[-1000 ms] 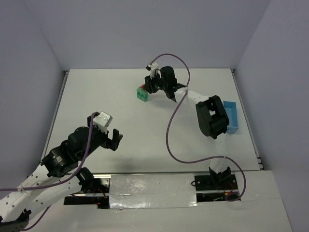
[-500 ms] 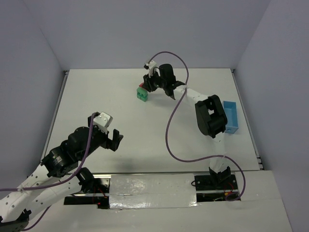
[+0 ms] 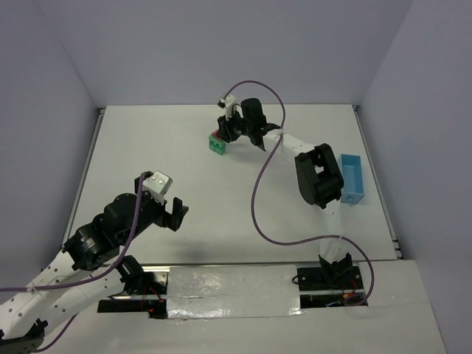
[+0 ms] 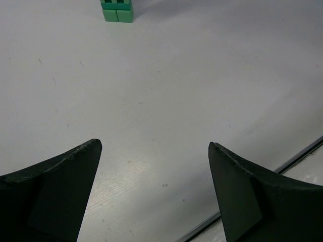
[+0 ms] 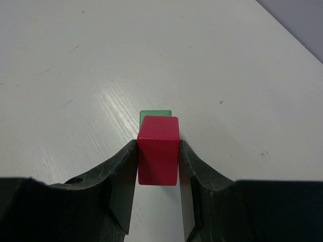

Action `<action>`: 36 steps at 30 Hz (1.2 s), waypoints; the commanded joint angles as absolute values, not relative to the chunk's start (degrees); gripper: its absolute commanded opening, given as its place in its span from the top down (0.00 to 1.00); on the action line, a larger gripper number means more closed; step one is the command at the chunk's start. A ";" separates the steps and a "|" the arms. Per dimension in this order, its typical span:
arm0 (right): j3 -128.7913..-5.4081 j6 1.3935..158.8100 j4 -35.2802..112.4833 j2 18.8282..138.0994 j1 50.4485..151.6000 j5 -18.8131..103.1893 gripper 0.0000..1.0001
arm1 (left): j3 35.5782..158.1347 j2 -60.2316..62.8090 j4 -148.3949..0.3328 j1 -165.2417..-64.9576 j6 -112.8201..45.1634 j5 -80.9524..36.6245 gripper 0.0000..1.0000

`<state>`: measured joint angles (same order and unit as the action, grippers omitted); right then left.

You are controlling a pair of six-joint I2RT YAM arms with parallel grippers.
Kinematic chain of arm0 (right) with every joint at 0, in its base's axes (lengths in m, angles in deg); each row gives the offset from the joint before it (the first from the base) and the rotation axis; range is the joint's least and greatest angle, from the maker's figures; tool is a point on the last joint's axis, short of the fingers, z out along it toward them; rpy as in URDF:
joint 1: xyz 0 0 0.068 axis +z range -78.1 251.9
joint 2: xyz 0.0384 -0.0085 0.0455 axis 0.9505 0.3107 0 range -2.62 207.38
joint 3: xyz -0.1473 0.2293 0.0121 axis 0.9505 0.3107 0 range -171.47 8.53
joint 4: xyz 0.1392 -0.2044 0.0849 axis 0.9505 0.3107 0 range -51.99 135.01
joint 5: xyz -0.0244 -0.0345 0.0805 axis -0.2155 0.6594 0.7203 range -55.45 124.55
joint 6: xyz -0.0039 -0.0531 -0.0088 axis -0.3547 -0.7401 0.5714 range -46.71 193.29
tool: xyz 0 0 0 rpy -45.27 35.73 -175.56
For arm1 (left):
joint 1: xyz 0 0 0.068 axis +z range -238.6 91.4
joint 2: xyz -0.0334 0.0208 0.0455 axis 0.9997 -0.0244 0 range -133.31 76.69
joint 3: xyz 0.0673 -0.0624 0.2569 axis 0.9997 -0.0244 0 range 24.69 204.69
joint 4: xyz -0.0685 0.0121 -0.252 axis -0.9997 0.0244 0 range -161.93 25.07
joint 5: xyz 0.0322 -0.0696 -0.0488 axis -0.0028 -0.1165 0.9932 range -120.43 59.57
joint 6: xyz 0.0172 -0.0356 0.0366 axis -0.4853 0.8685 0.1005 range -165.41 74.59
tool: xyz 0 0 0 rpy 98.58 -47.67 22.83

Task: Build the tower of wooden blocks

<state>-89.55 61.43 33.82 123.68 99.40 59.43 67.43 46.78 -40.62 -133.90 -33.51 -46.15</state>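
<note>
From above, the right claw (image 3: 226, 133) hangs at the green blocks (image 3: 216, 144), far middle of the table (image 3: 147, 140); the left claw (image 3: 175, 212) sits near left. Left wrist view: its jaws gape wide. Right wrist view: the jaws clamp the red block (image 5: 158, 149) over the green blocks.

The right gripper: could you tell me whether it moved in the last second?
Yes: the right gripper shifted slightly left, away from the blue tray, fingers shut on the red block over the green stack.
</note>
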 commanded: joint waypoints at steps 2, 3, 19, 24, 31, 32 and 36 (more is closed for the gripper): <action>-92.89 60.28 34.40 124.03 99.41 60.91 0.78 | 67.05 46.81 -43.54 -133.78 -34.86 -45.45 0.00; -92.98 60.28 34.66 124.12 99.41 61.00 0.77 | 67.14 46.90 -43.54 -133.78 -34.86 -45.45 0.01; -95.00 59.93 36.34 125.18 99.49 61.18 0.68 | 67.05 46.72 -43.63 -133.86 -35.04 -44.66 0.00; -95.44 59.84 36.69 125.44 99.49 61.09 0.66 | 66.88 46.81 -43.71 -133.86 -35.04 -44.49 0.00; -96.14 59.75 37.39 125.88 99.49 61.00 0.63 | 66.88 46.99 -43.63 -133.78 -35.04 -44.31 0.00; -96.23 59.75 37.48 125.97 99.49 61.00 0.62 | 66.87 46.99 -43.71 -133.78 -35.04 -44.31 0.01; -97.02 59.66 37.57 126.23 99.58 60.92 0.61 | 66.96 47.16 -43.80 -133.78 -35.04 -44.31 0.00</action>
<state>-93.81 60.32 38.30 125.37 99.40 60.48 67.43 46.78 -40.64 -133.90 -33.68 -45.08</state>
